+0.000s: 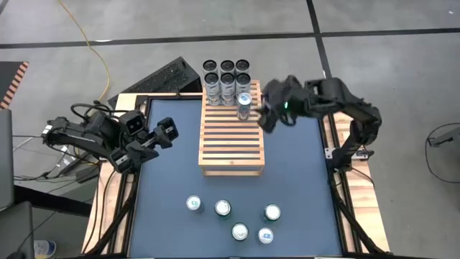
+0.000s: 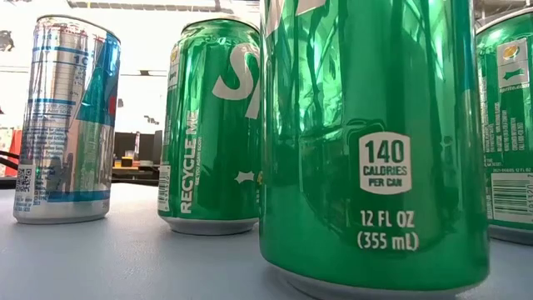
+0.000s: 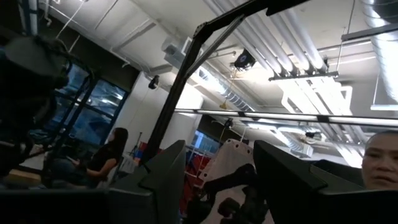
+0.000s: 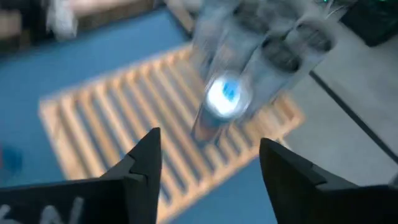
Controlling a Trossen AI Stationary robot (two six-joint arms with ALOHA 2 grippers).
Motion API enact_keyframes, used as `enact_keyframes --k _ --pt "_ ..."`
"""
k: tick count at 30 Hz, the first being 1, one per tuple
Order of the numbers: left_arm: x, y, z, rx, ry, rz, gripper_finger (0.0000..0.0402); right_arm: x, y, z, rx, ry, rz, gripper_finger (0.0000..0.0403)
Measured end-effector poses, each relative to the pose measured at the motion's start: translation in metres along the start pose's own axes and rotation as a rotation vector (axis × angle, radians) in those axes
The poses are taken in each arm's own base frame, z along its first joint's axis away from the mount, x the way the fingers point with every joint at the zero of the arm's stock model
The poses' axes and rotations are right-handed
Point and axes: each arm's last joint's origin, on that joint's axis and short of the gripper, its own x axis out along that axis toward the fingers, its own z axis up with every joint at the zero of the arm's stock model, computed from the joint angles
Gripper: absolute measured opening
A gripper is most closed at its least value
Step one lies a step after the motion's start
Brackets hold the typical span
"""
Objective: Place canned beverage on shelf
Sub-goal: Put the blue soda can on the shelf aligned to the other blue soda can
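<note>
Blue tabletop (image 1: 165,173) | shelf (image 1: 231,147) center | can (image 1: 244,105) standing at shelf's 1 o'clock | our right fingers (image 1: 264,115) released beside it | left fingers (image 1: 169,133) parted, empty | risk: retreating fingers clip can, toppling neighbors.

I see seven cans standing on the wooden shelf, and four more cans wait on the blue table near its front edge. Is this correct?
Not quite. The high view shows five cans waiting on the blue table, not four. The rest holds: seven cans stand on the wooden shelf, six in a block at its far end and one silver can beside them.
</note>
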Motion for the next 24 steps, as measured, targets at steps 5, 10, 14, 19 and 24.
enact_keyframes --k 5,10,14,19,24 --pt "-0.001 -0.004 0.001 -0.032 0.041 -0.068 0.0179 -0.008 0.044 -0.026 -0.154 0.101 0.126 0.0173" --pt "-0.002 -0.004 -0.001 -0.041 0.075 -0.071 0.0179 -0.026 0.086 -0.056 -0.247 0.197 0.330 0.0157" --pt "-0.002 -0.003 -0.001 -0.043 0.069 -0.048 0.0179 -0.040 0.118 -0.083 -0.240 0.296 0.475 0.0157" --pt "-0.002 -0.001 -0.001 -0.024 0.050 -0.004 0.0179 -0.053 0.148 -0.116 -0.227 0.358 0.505 0.0165" --pt "-0.002 0.000 -0.001 -0.038 0.030 0.029 0.0179 -0.054 0.167 -0.142 -0.167 0.405 0.477 0.0201"
